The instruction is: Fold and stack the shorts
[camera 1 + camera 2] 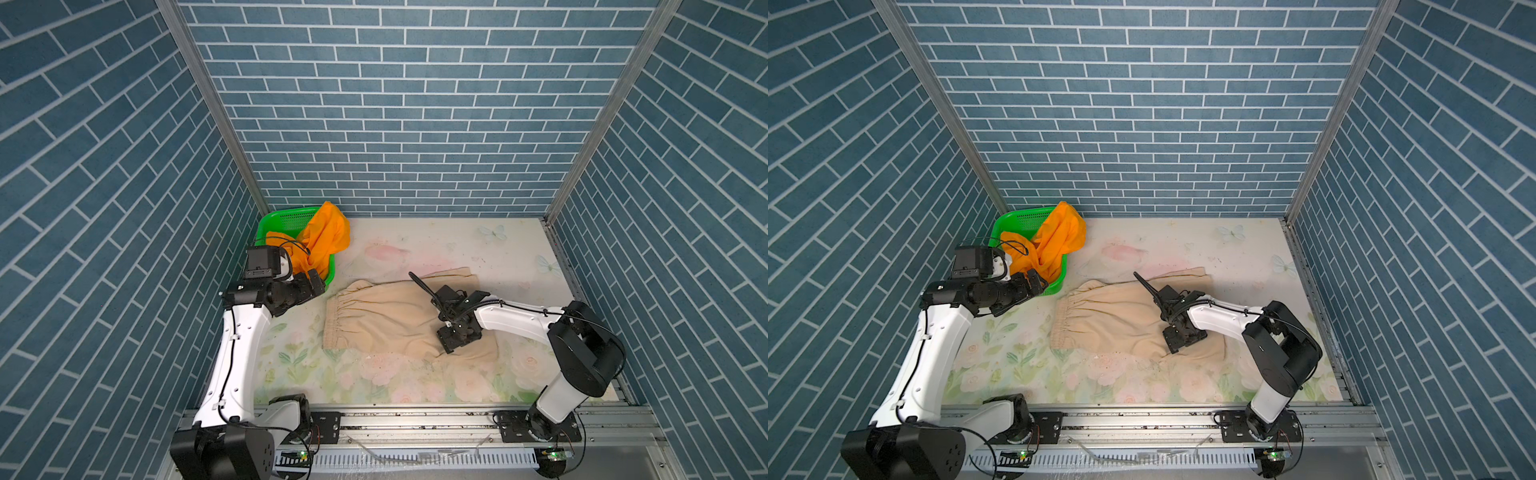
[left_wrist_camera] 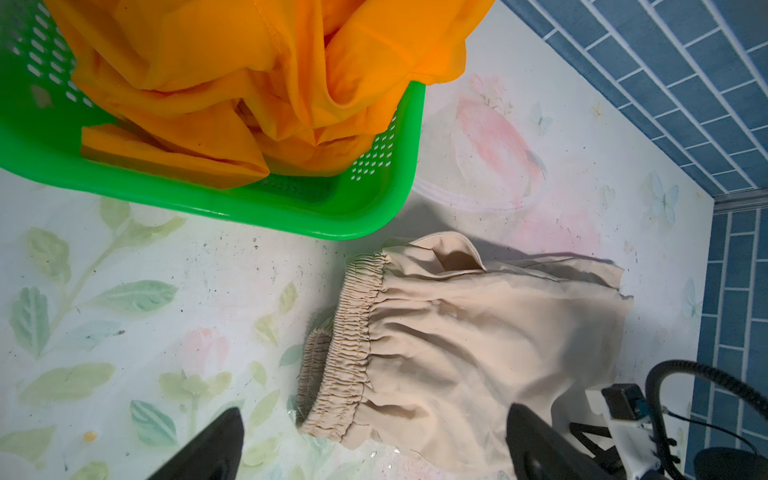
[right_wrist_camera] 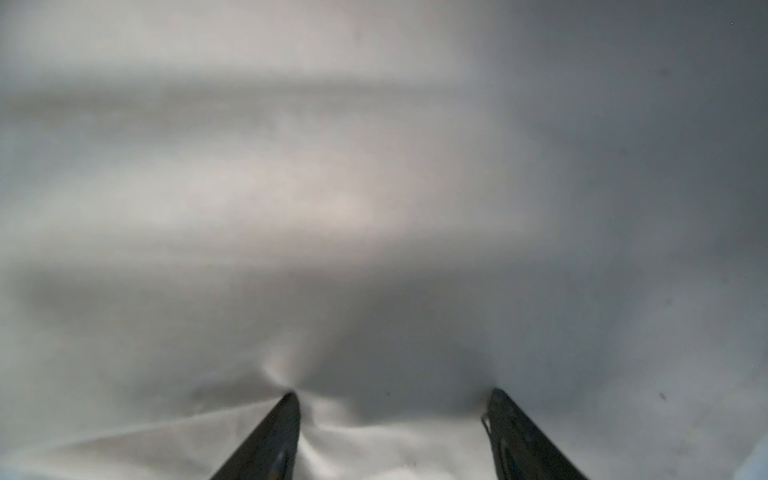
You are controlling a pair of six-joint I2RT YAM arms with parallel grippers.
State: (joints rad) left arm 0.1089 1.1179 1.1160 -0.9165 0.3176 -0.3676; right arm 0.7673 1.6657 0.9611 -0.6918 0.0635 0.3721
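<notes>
right hand [image 3: 393,395] spread, tips pressing beige shorts [image 1: 386,318]

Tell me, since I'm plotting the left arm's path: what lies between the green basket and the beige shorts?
Nothing; only a bare strip of flowered table separates the green basket from the beige shorts, shown clearest in the left wrist view.

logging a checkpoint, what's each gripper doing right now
left gripper: open, holding nothing
right gripper: open, pressing down on the beige shorts, nothing clamped
</notes>
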